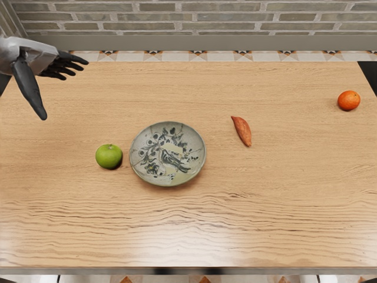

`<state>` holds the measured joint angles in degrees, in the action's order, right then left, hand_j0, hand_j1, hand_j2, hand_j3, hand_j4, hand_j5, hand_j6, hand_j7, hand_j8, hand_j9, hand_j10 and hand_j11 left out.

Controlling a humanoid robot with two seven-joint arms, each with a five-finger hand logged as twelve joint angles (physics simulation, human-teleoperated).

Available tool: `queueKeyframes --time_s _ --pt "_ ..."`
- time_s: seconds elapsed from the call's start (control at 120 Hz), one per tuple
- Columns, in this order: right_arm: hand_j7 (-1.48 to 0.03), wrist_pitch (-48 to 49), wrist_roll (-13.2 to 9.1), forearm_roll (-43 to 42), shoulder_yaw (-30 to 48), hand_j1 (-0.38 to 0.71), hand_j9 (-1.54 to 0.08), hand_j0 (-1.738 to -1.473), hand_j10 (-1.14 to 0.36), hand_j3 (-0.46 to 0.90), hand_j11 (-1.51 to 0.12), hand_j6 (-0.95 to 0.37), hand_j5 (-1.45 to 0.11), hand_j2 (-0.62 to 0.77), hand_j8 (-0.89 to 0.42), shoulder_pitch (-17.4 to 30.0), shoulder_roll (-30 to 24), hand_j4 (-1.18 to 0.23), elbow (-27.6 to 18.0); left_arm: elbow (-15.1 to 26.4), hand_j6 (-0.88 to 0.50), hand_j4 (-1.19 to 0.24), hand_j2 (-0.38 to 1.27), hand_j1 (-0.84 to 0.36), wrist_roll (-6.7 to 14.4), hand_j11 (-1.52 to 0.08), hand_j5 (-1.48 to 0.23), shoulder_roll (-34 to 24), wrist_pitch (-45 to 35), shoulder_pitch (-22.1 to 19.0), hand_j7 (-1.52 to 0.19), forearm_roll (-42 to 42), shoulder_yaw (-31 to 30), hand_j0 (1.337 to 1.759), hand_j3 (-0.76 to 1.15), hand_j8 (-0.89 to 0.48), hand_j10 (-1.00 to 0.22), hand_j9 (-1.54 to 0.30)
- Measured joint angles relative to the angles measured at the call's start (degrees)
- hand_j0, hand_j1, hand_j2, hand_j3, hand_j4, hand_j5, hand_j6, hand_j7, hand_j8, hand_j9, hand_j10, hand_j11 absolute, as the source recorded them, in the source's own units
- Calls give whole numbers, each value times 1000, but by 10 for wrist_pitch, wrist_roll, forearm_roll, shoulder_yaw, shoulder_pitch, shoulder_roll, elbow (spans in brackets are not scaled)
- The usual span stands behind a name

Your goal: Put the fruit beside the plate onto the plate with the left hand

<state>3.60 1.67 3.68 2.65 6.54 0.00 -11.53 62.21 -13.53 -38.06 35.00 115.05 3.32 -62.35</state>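
The pale wooden table [188,236] fills the lower part of the frame, and its near stretch is plain wood grain. Just left of centre sits the round ceramic plate with a grey-green painted pattern [199,150]. Close beside its left rim, seemingly just short of touching, rests the small round green fruit [109,156]. It is smooth-skinned and slightly glossy (a green citrus fruit such as a lime, by the look of it). As the nearest fruit to the plate, it is judged the one to move, and it is not yet on the plate.

The robot's grey left hand [46,59] hovers in the upper left corner of the frame, well apart from the fruit. Its dark fingers [70,61] are loosely spread and hold nothing.

The task looks to be at its opening step, the reach. The next move calls for bringing the hand down and rightward over the green fruit, then wrapping the fingers around it. Being round, it may roll if nudged.

The tapered orange-brown sweet potato [241,130], right of centre, and the orange citrus fruit [349,100], at the upper right, lie farther from the plate.
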Motion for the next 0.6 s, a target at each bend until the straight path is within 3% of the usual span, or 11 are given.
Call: queueKeyframes --time_s 0.45,0.492,0.6 --pt "-20 0 0 -1 0 -331 -20 -1658 -15 0 -20 -15 -20 -3 -15 0 0 -15 0 -11 -3 -3 1 347 0 -3 -3 0 0 -1 -3 12 -1 1658 0 -3 -3 -3" --pt "-20 0 0 -1 0 -331 -20 -1658 -15 0 -20 -15 -20 -3 -15 0 0 -15 0 -20 -4 -4 1 348 0 -2 -3 41 0 1 -3 28 -2 1658 0 -4 -3 -3" --pt "-20 0 0 -1 0 -331 -20 -1658 -15 0 -20 -15 -20 -3 -15 0 0 -15 0 -78 -2 -2 0 348 -3 -2 -2 224 0 15 -2 62 -65 1658 0 -2 -2 -2"
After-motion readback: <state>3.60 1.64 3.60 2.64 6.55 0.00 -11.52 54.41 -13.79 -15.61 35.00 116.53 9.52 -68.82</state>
